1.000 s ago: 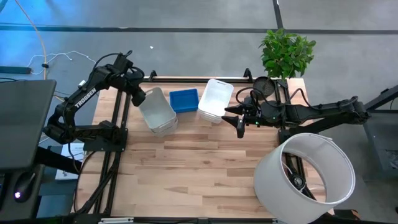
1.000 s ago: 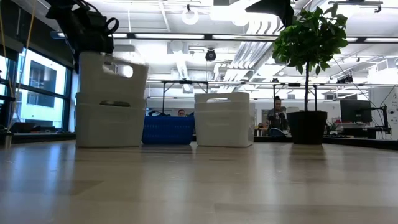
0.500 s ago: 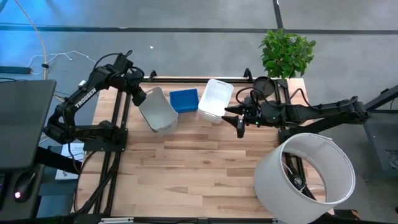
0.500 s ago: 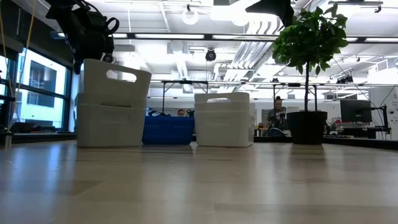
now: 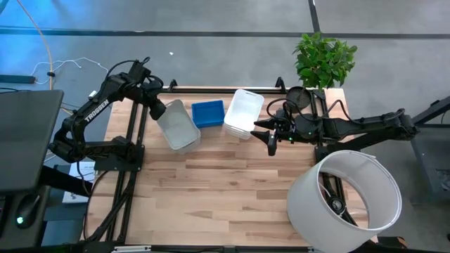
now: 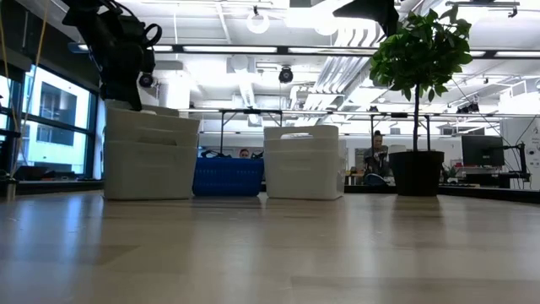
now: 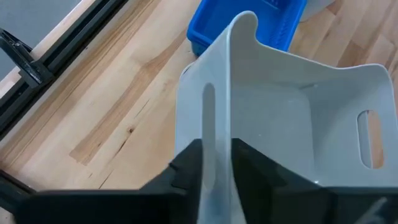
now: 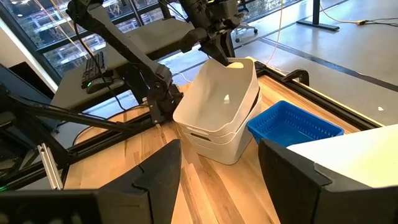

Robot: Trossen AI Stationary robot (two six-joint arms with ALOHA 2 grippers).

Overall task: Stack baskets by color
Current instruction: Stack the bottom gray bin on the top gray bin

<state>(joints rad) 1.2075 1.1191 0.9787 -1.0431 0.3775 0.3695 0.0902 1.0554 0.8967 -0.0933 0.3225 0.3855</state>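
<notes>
- High view: we see the left pincer [image 5: 160,107] at the far-left part of the counter [image 5: 211,197], right at the far rim of the grey-white basket stack [image 5: 178,126]. The blue basket [image 5: 207,113] sits just right of that stack, and the white basket stack [image 5: 242,112] stands just right of the blue one. The right pincer [image 5: 263,133] hovers just beside the white stack's right side, its fingers spread, holding nothing. A large white cylinder [image 5: 346,193] sits near-right, and a potted plant [image 5: 322,62] far-right.
- Low view: we see the grey-white stack [image 6: 150,152] at left with the left arm above it, the blue basket [image 6: 228,176] behind, the white stack [image 6: 304,162] in the middle, and the plant [image 6: 419,59] at right.
- Left wrist view: we see the left pincer's fingers [image 7: 186,171] set on either side of the top basket's wall [image 7: 217,118]; we cannot tell if they grip or stand slightly parted.
- Right wrist view: we see the right pincer [image 8: 219,171] wide apart and empty, facing the grey-white stack [image 8: 217,112] and blue basket [image 8: 292,127].
</notes>
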